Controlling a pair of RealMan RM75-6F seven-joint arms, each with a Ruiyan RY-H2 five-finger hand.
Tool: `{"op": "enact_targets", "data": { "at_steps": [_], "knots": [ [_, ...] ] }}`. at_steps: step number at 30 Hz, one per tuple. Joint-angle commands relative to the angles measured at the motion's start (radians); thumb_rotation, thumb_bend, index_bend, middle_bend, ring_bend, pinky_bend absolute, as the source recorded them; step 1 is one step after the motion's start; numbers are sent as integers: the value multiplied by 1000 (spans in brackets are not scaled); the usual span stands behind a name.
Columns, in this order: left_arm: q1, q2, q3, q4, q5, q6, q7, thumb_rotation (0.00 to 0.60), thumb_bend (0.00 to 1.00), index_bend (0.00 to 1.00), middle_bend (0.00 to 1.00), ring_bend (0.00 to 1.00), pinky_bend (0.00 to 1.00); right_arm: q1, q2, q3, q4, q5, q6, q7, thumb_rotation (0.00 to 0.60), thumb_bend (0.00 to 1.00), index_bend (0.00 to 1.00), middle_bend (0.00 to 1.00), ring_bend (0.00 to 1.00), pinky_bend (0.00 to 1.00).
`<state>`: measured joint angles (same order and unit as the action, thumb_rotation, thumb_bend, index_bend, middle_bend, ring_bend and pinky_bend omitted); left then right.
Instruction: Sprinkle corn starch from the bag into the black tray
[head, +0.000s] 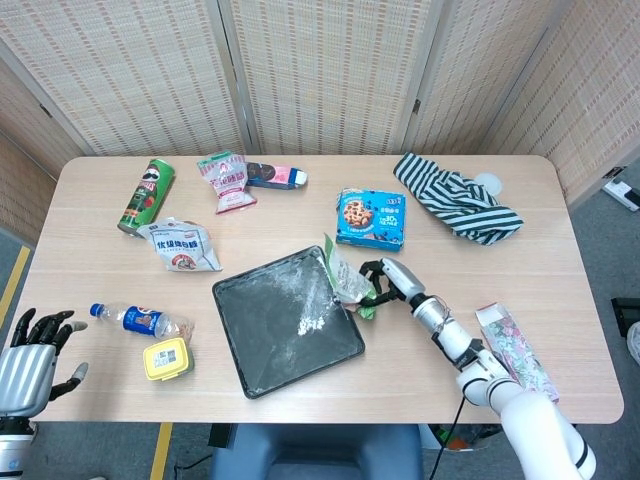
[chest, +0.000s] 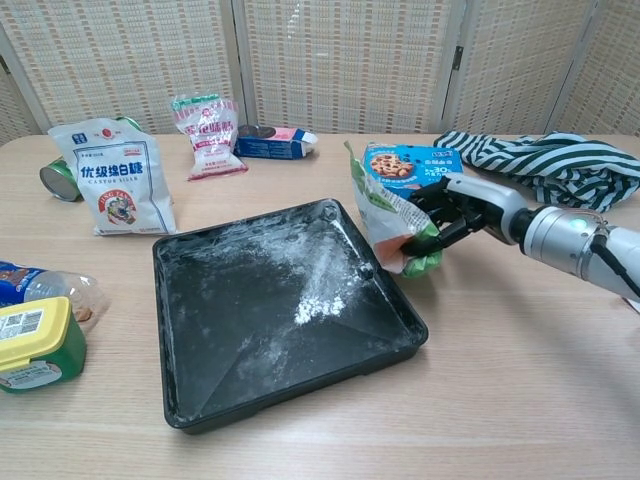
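The black tray (head: 258, 345) (chest: 200, 390) lies on the table, dusted white, with a small heap of starch (head: 313, 325) (chest: 320, 308) near its middle. Beside the tray's right rim the green and white corn starch bag (head: 345, 279) (chest: 385, 214) stands upright, low over the table or on it. My right hand (head: 385, 277) (chest: 452, 210) grips its lower right side. My left hand (head: 32, 356) hangs off the table's left front corner, fingers apart, holding nothing; the chest view does not show it.
A blue cookie box (head: 371, 217) and a striped cloth (head: 458, 205) lie behind the right hand. A sugar bag (chest: 110, 175), a chip can (head: 147, 194), a pink packet (chest: 205, 135), a water bottle (head: 140, 321) and a yellow-lidded tub (chest: 32, 343) sit left of the tray.
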<state>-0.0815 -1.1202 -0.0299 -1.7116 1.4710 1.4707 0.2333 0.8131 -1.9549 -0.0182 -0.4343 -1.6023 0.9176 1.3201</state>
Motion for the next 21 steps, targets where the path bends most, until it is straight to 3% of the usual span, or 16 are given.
{"op": "enact_targets", "data": {
  "at_steps": [1, 11, 17, 21],
  "knots": [
    [0, 0, 1, -1, 0, -1, 1, 600, 329, 316, 216, 200, 70, -13, -23, -28, 37, -27, 36, 17, 600, 466, 1000, 656, 700, 351],
    [-4, 0, 1, -4, 0, -5, 6, 600, 330, 316, 216, 200, 70, -42, -50, -58, 112, -49, 80, -27, 600, 466, 998, 625, 600, 276],
    [-7, -1, 0, -7, 0, -6, 11, 600, 330, 316, 216, 200, 70, -51, -54, -67, 121, -56, 97, -47, 600, 349, 870, 560, 492, 255],
    [-7, 1, 0, -11, 3, -4, 13, 600, 330, 316, 216, 200, 70, -58, -53, -68, 121, -56, 116, -59, 600, 310, 791, 531, 472, 250]
  ]
}}
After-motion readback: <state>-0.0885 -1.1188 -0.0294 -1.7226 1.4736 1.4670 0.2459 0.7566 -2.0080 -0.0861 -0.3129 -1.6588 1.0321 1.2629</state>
